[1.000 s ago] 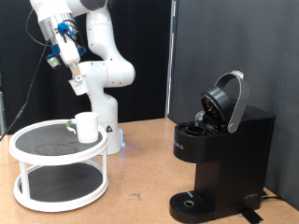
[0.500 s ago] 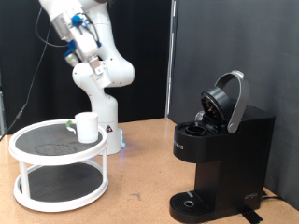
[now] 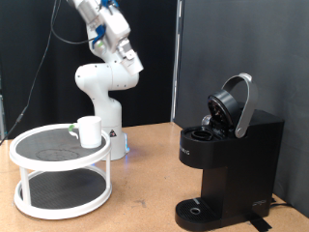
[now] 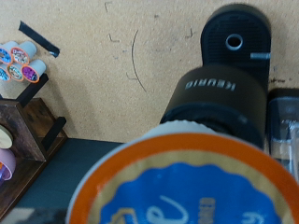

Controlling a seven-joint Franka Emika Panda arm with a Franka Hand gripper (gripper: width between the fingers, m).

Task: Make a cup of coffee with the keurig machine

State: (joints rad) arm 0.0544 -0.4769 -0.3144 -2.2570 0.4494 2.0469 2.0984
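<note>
Gripper (image 3: 99, 39): high at the exterior view's top, swung rightward since the earlier frames, when it hung further left and lower; now closer to the machine. Fingers: opening cannot be told; in the wrist view a coffee pod (image 4: 187, 187) with an orange-rimmed blue lid fills the foreground, apparently carried. Keurig machine (image 3: 227, 155): on the bench, lid raised, unchanged. Cup (image 3: 90, 130): on the white two-tier stand (image 3: 29, 155), unmoved.

White two-tier round stand (image 3: 21, 145) well below my claw (image 3: 98, 39), wooden tabletop (image 3: 145, 179) far beneath, black curtain (image 3: 232, 43) beyond, wooden rack (image 4: 23, 126) of colourful pods (image 4: 21, 61) below.
</note>
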